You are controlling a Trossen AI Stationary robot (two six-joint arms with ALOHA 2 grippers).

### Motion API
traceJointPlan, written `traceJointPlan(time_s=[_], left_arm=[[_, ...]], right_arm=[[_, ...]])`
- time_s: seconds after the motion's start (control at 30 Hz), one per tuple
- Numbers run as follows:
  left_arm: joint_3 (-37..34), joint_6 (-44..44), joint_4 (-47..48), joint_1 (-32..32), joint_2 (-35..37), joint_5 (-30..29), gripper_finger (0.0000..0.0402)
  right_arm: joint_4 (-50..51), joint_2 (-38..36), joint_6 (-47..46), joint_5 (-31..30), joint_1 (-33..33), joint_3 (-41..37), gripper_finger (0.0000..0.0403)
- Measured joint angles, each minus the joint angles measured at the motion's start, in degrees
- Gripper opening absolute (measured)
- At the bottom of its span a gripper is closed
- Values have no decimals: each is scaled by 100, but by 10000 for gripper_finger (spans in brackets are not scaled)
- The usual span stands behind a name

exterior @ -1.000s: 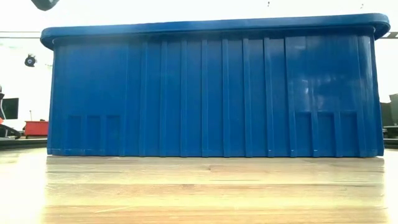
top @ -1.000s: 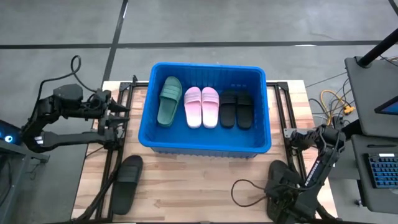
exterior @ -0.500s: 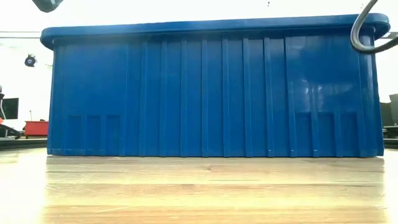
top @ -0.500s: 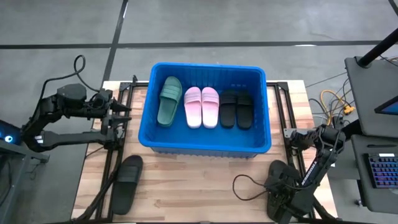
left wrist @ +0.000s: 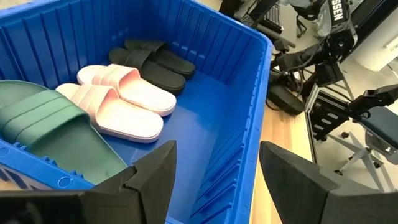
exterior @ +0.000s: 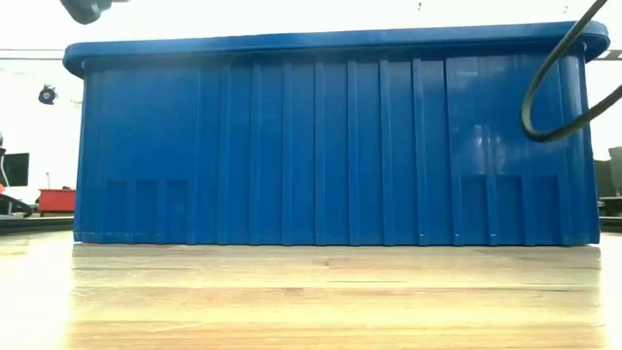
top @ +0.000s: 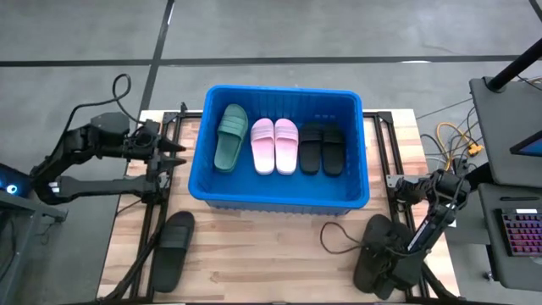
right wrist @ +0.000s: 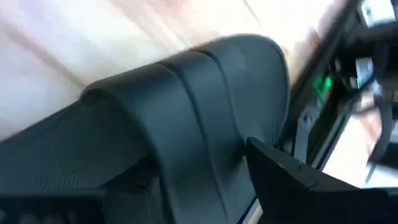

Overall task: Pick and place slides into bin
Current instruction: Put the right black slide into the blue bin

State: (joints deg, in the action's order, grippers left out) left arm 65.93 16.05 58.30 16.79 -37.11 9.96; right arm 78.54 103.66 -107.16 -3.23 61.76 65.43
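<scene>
The blue bin stands mid-table and holds a dark green slide, two pink slides and two black slides; they also show in the left wrist view. A black slide lies flat on the table at the near left. My left gripper is open and empty, just above the bin's left rim. My right gripper is at the near right, on a dark slide that fills the right wrist view. My right gripper comes at the dark slide from above, slanting. Its fingers stand on either side of the slide at the wide strap, one at the slide's outer edge. The gripper hides the other contact. I cannot tell whether the slide is clear of the table.
A black cable loop lies beside the right arm and hangs across the low view. Dark metal rails flank the bin on both sides. Bare wood shows along the near edge. A keyboard stand is off the table's right.
My left gripper has barely moved, staying near the bin's left rim, still open. My right gripper has shifted slightly toward the bin with the dark slide, which has turned about. The cable loop has swung further into the low view.
</scene>
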Motion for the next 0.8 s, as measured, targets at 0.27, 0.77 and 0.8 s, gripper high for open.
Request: traceJointPlan(time_s=[0.27, 0.77, 0.8], left_arm=[[-2, -144, -32, -1, -14, -1, 215], [-2, -142, -82, 0, 121, 0, 215], [-2, -142, -87, -1, 128, 0, 215]], right_arm=[[-52, -11, -736, 240, -61, 119, 64], [-98, -11, -761, -843, -160, 1394, 10], [-118, -11, -699, -964, -181, 1525, 10]])
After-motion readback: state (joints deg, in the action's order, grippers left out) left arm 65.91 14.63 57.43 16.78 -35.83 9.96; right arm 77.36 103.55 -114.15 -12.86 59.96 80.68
